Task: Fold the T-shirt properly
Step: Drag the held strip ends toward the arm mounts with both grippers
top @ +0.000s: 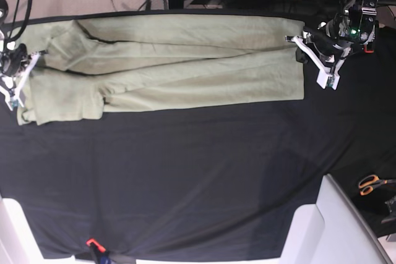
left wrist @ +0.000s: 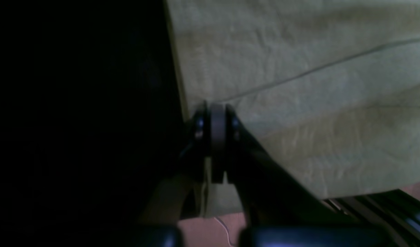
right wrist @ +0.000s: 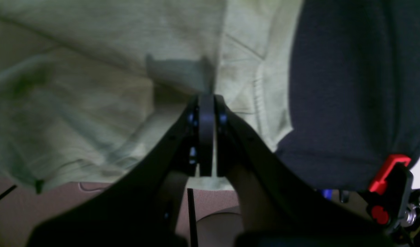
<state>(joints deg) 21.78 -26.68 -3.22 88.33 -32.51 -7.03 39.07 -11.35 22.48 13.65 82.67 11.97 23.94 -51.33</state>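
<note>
Just one T-shirt [top: 185,69], two pincers [left wrist: 216,113] [right wrist: 206,103] clamping its ends.

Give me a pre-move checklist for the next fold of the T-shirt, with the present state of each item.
1. Left gripper shut at the edge of the T-shirt: jaws closed, ok; whether cloth is pinched, cannot tell.
2. Right gripper shut on the sleeve end: jaws closed over the cloth, ok; firmness of the hold, cannot tell.
3. Shirt stretched across the far part of the black cloth surface between the two arms: ok.
4. Fabric flat: not ok, creases and bunching show at the sleeve end.
5. Landing area nearer the camera free of objects: ok; the scissors lie off to one side.
</note>
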